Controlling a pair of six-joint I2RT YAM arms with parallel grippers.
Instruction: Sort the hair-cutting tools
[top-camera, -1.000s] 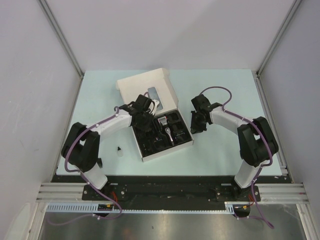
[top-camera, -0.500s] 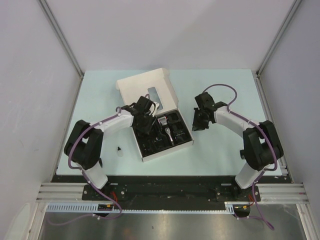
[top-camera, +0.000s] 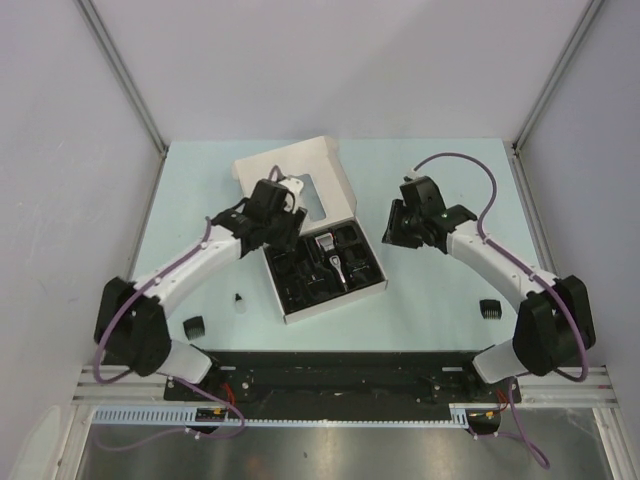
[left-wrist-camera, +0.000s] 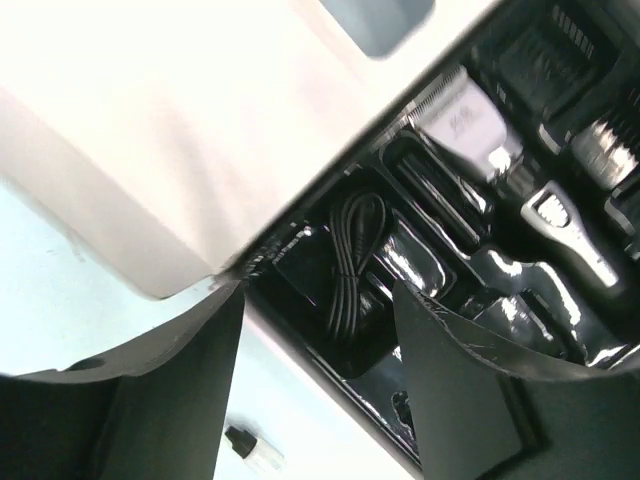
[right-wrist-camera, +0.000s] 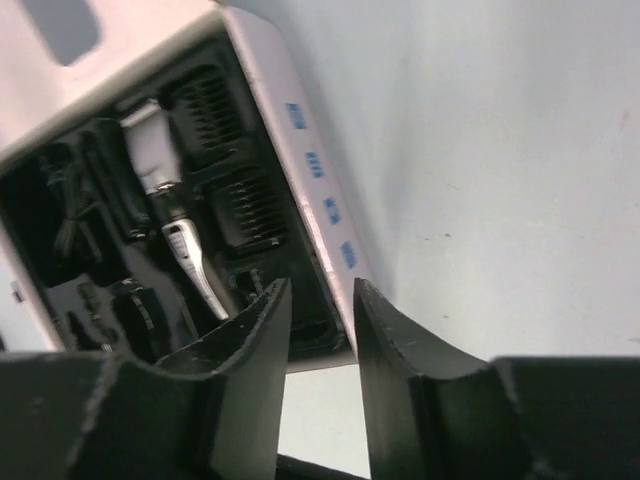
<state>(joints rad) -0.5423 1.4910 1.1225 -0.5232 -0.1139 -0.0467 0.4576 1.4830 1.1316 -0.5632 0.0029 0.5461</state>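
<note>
The left fingers stand wide apart and hold nothing. They hang over the far-left corner of the black tray, just above the coiled cable, which lies in its own compartment. The right fingers are parted only by a narrow gap and are also empty. They are just beside the right wall of the white box. The clipper lies in the middle of the tray, with its long axis running roughly from the far side to the near side. Some comb guards sit in slots beside it.

Two pieces are not in the tray, and I judge that the next move depends on them. The near-left comb guard lies on the counter close to the base of the left arm. The near-right comb guard lies close to the base of the right arm. Each one is well apart from the fingers and behind them, toward the near edge — so either arm must draw back to reach its guard. The left arm is nearer to the first guard, the right arm to the second. Both guards are too small to tell their long axis. A small white bottle stands between the near-left guard and the box.
</note>
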